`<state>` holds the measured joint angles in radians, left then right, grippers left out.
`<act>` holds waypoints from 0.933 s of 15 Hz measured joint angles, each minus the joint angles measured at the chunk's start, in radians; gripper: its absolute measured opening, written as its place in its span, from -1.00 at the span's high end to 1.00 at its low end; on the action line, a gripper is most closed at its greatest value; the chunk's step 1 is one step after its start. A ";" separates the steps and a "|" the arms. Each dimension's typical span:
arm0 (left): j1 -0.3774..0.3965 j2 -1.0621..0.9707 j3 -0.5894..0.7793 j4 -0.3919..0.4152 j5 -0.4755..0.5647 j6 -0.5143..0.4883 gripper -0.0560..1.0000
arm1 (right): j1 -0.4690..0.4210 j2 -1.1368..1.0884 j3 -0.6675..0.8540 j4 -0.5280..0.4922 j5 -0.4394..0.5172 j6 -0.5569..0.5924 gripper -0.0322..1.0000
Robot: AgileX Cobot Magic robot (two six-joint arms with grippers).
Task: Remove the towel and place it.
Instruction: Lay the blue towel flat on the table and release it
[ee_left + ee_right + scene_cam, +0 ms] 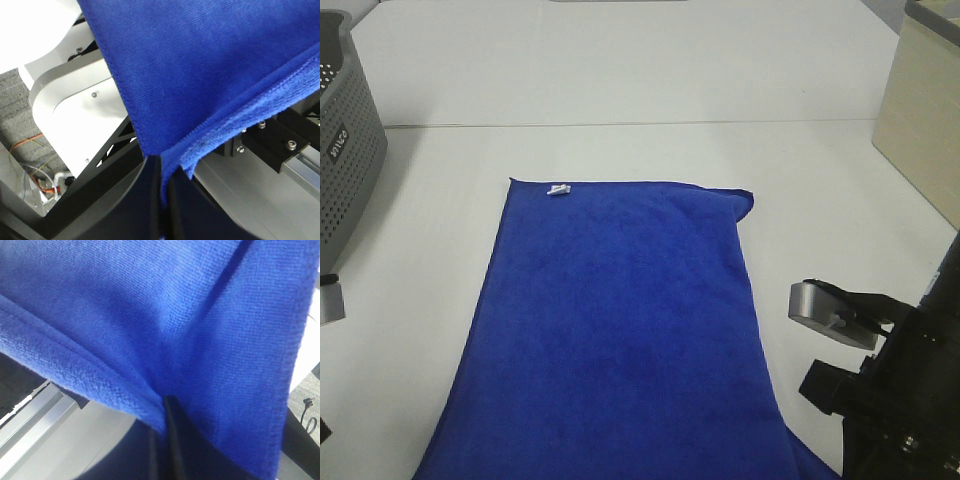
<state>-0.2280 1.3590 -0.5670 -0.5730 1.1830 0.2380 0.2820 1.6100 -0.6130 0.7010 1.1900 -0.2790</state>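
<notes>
Towel (620, 330): is lying spread flat on the table (620, 80), its long side running from the near edge toward the far side; its near end is running out of the bottom of the high view.
Tag (558, 190): is sitting white at the towel's far left corner.
Far right corner: is puckering slightly, with a small fold along the far hem.
Left gripper (162, 167): is pinching the towel's edge at a corner; its 2 fingers (145, 200) are pressing together with the cloth between them.
Cloth at the left grip: is rising away from the fingertips in 1 taut sheet, with a doubled hem running off to one side.
Right gripper (166, 407): is pinching the towel as well; its 2 fingers (182, 455) are pressing together on the blue cloth, which is filling most of that view.
Right arm (900, 380): is showing black at the near right of the high view, just beside the towel's right edge.
Basket (345, 150): is standing grey and perforated at the far left, well apart from the towel.
Box (925, 110): is standing beige at the far right, well apart from the towel.
</notes>
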 joint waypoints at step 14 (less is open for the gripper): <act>0.001 0.349 -0.001 -0.093 0.011 0.019 0.89 | -0.002 0.194 0.006 -0.039 -0.004 -0.056 0.90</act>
<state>-0.2270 1.7080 -0.5680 -0.6660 1.1940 0.2570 0.2800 1.8040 -0.6070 0.6620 1.1860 -0.3350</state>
